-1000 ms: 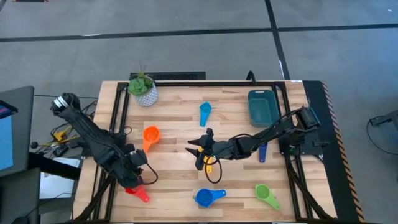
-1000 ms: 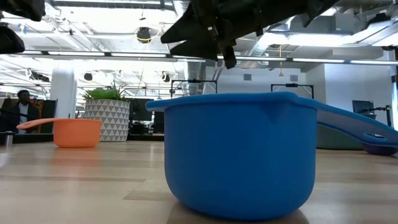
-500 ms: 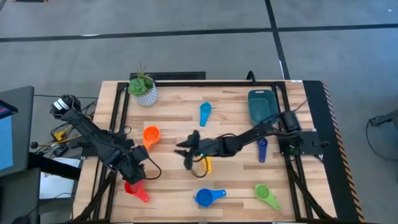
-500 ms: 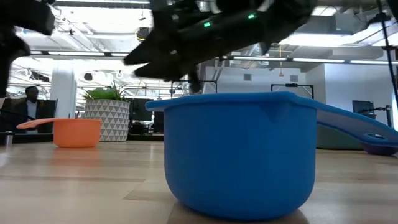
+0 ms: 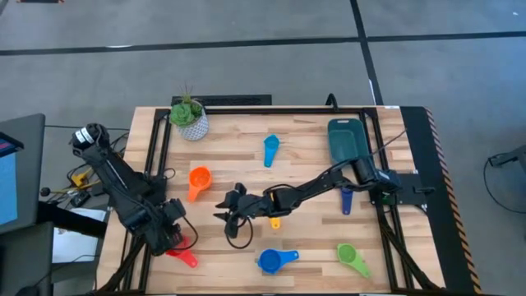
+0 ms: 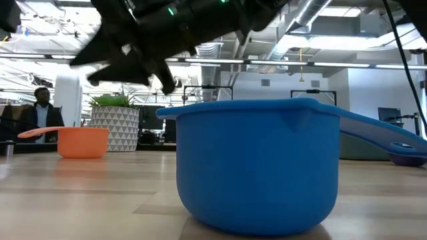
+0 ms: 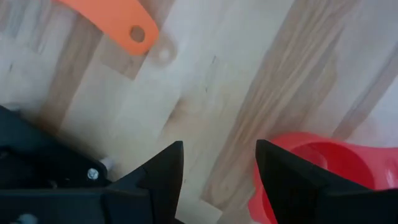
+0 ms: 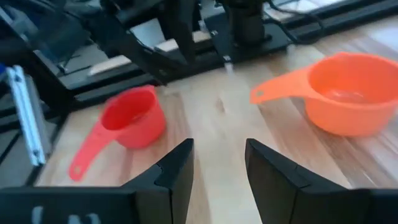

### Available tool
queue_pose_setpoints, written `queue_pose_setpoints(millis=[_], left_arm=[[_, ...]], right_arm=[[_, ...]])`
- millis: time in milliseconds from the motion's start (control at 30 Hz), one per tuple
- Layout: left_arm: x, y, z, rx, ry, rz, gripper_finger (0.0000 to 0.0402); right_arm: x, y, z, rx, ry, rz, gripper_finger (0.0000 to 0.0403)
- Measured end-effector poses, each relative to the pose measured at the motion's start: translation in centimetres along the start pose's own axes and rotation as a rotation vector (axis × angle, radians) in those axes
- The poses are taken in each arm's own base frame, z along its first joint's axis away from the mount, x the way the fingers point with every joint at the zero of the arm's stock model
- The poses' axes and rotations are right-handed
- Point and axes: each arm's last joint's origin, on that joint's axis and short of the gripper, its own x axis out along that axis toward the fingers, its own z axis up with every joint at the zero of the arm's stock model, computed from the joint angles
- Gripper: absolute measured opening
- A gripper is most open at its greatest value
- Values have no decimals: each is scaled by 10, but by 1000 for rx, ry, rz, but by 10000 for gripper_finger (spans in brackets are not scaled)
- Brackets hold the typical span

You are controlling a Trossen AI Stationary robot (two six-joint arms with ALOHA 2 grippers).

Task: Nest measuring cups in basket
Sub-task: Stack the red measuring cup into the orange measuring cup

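I see the right gripper (image 5: 226,215) with fingers apart over mid-counter, holding nothing, near the orange cup (image 5: 198,179), the left gripper (image 5: 168,237) likewise parted beside the red cup (image 5: 179,252) at the front-left corner, and the basket (image 5: 347,140) at the back-right corner.

An open-plan office or lab floor: exposed ceiling ducts (image 6: 320,13) and strip lights, desks with monitors (image 6: 389,115), a seated person (image 6: 41,110), grey carpet tiles (image 5: 246,49) around the framed wooden counter (image 5: 304,247).
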Motion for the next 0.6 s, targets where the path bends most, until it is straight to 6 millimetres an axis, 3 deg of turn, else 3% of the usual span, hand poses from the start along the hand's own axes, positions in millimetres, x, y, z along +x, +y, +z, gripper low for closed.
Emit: queue_pose_setpoints(millis=[167, 433, 600], left_arm=[[-3, -1, -9, -29, 3, -13, 191], [-5, -2, -19, -43, 42, -24, 191], [-6, -1, -22, -39, 75, -22, 191]], right_arm=[[5, 4, -3, -7, 23, 20, 165], [3, 10, 10, 67, -73, 91, 169], [5, 1, 9, 70, -57, 68, 173]])
